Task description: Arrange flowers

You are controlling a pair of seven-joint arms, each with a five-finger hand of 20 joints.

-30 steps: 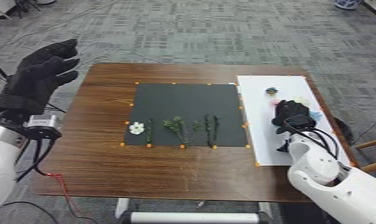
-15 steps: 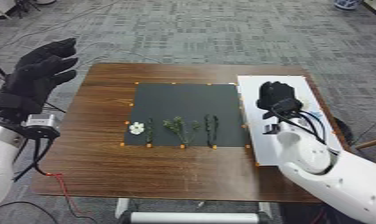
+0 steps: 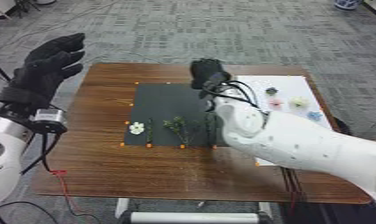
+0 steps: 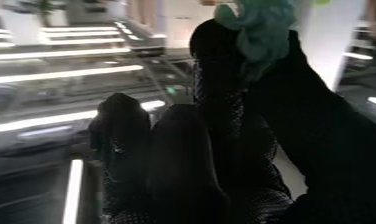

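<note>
With the right hand [image 3: 207, 72] aloft near the far edge of the table [image 3: 149, 175], thumb and fingers closed in a pinch on a teal flower [image 4: 264, 32]; with the left hand [image 3: 49, 67] raised off the left side, fingers loosely spread. Looks like the carrying step, bound for the mat [image 3: 162, 102] and its headless stems. Next, probably: swing in over the mat, come down, lay the flower at the top of the sprig [image 3: 176, 130] or another stem, then ease the pinch apart.

Best to keep inside the table's far edge while lowering, and to carry the right arm [image 3: 300, 137] high over the board [image 3: 291, 82], clear of the pink flower [image 3: 275, 103] and blue flower [image 3: 315, 116]. Plenty of room on the mat's bare far half; much less among the stems, side by side toward the near edge. Go gently around the white flower [image 3: 136, 128], just beside a thin stem [image 3: 150, 132].
</note>
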